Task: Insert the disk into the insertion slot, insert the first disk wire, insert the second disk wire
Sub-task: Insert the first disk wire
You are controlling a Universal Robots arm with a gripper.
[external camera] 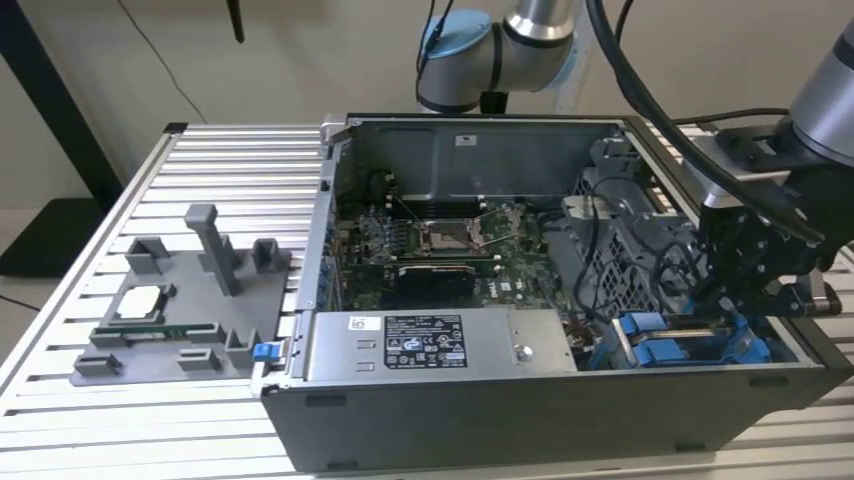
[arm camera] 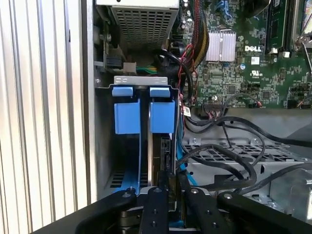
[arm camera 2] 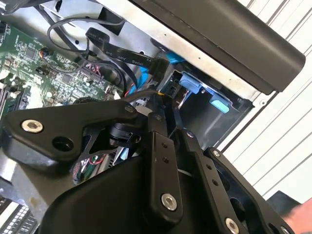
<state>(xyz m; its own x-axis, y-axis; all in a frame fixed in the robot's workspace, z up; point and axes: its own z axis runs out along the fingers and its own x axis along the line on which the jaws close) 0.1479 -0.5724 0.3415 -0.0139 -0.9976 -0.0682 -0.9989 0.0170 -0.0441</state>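
In the exterior view, the grey robot arm (external camera: 827,110) is bent down over the open black computer case (external camera: 534,425) on the slatted metal counter (external camera: 80,420). The black hand (external camera: 727,305) is held low inside the grey metal drive bay with blue rails (external camera: 667,350), at the exterior view's right. Printed labels are carried on the grey power-supply box (external camera: 507,350).

In the second wrist view, the hand is seen closed on a thin black wire plug (arm camera 2: 157,97).

In the first wrist view, the silver-grey disk in its blue plastic carrier (arm camera: 162,117) is seated in the bay, just ahead of the hand, and the plug is held at its near edge.
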